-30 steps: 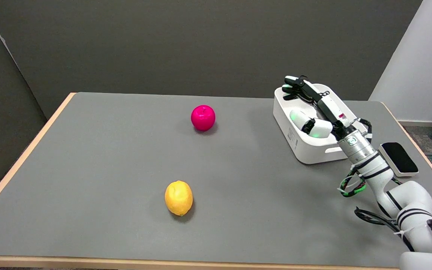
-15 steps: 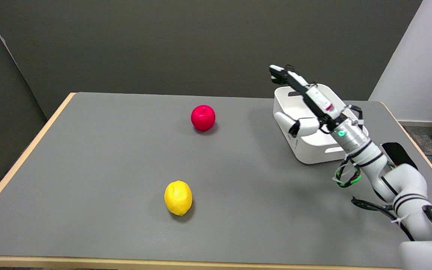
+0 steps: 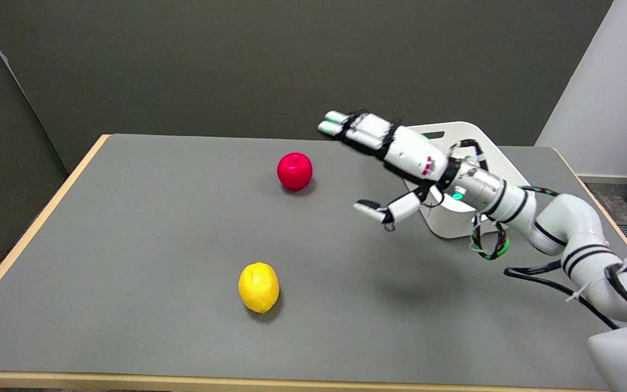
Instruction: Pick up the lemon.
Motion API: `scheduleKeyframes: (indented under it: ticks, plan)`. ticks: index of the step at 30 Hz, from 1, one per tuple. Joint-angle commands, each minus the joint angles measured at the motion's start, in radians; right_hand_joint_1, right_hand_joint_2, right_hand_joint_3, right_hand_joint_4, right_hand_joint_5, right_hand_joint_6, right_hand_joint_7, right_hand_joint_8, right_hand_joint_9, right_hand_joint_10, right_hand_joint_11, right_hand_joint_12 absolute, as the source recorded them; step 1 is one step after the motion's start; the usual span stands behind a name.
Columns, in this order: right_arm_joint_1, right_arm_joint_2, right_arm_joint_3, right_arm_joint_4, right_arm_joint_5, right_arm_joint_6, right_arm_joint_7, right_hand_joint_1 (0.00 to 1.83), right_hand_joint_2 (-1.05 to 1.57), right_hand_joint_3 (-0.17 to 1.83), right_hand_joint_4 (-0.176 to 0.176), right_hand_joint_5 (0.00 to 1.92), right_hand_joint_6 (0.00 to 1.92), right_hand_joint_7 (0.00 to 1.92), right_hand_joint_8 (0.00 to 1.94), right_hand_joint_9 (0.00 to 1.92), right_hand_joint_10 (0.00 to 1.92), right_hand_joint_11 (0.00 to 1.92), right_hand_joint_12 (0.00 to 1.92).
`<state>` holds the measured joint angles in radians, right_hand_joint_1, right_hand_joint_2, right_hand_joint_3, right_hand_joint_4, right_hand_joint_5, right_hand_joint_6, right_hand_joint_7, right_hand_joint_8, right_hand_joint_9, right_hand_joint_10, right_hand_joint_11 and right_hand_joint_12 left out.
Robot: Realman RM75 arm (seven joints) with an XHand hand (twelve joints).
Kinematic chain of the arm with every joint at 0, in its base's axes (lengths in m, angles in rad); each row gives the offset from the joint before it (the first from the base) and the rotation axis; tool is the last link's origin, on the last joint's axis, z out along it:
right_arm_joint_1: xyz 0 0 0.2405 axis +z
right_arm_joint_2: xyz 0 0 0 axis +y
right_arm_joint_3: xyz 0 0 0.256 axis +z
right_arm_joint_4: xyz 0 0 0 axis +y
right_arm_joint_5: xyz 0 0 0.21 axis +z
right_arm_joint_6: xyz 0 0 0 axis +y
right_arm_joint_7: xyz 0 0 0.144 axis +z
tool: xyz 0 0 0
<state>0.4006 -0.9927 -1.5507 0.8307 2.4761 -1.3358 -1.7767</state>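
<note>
The right hand (image 3: 395, 158) hangs empty with fingers spread, between the red apple (image 3: 294, 171) and the white bin (image 3: 455, 218); the lemon (image 3: 259, 287) lies toward the table's (image 3: 128, 245) near edge, bare surface around it.

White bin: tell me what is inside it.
Nothing can be made out inside the white bin. Only its far rim, part of the inside and its near corner show; the right hand and its forearm cover the rest, so the contents cannot be told.
</note>
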Motion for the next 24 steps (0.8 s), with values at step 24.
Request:
scheduleKeyframes:
  ticks: [24]
  plan:
    - [0.093,0.028,-0.575,0.118,-0.091,0.238,-0.295,0.76,0.63,0.98,0.063,0.0,0.05,0.0,0.07,0.03,0.46,0.0,0.72]
